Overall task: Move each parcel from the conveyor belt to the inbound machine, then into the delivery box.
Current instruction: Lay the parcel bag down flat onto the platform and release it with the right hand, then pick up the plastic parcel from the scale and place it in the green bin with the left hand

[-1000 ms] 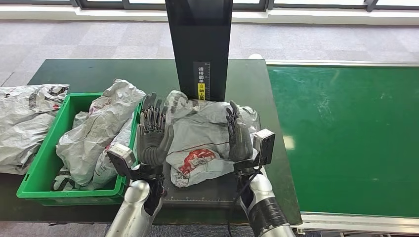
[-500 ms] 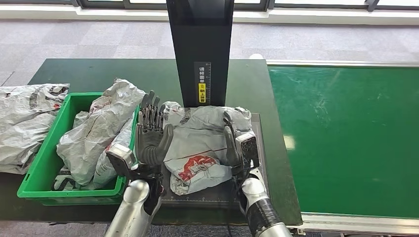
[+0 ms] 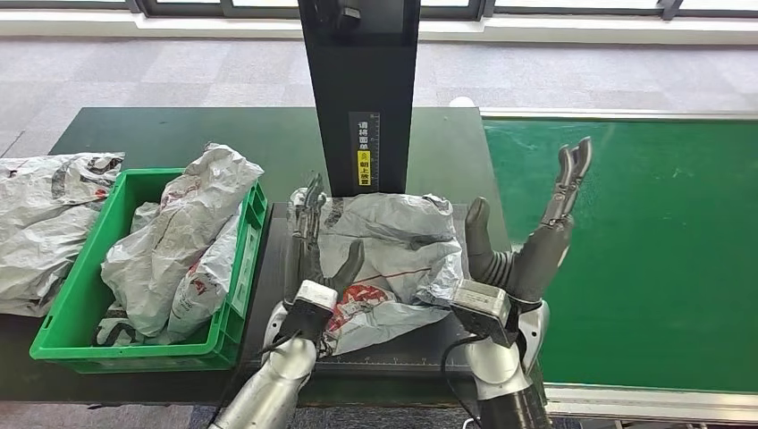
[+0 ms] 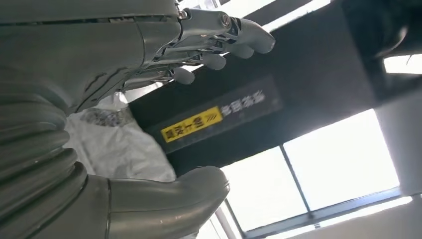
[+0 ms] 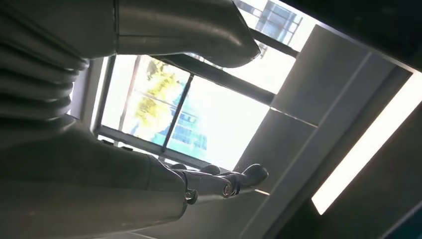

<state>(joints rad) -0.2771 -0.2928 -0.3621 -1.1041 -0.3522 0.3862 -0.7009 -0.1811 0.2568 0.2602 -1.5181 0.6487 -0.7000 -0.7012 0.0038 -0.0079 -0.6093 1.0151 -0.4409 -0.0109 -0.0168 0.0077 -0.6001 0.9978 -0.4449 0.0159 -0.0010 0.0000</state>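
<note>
Head view:
L hand (image 3: 315,239): fingers apart and pointing up, holds nothing, right at the left edge of the parcel.
R hand (image 3: 529,234): wide open, fingers spread, up in the air to the right of the parcel, partly over the conveyor belt (image 3: 644,250). Holds nothing.
Parcel (image 3: 393,255): grey crumpled bag w/ red print, lies on the dark flat plate of the inbound machine (image 3: 359,80), in front of its black post w/ a yellow label.
Delivery box (image 3: 76,308): green, left of the machine, full of grey bags (image 3: 179,241). More grey bags lie on the table (image 3: 161,134) left of it.

L wrist view:
L hand (image 4: 99,89): thumb and fingers apart, nothing between them. White bag (image 4: 119,144) and yellow label (image 4: 191,124) seen past it.

R wrist view:
R hand (image 5: 124,149): open, nothing in it. Windows (image 5: 184,114) behind.
</note>
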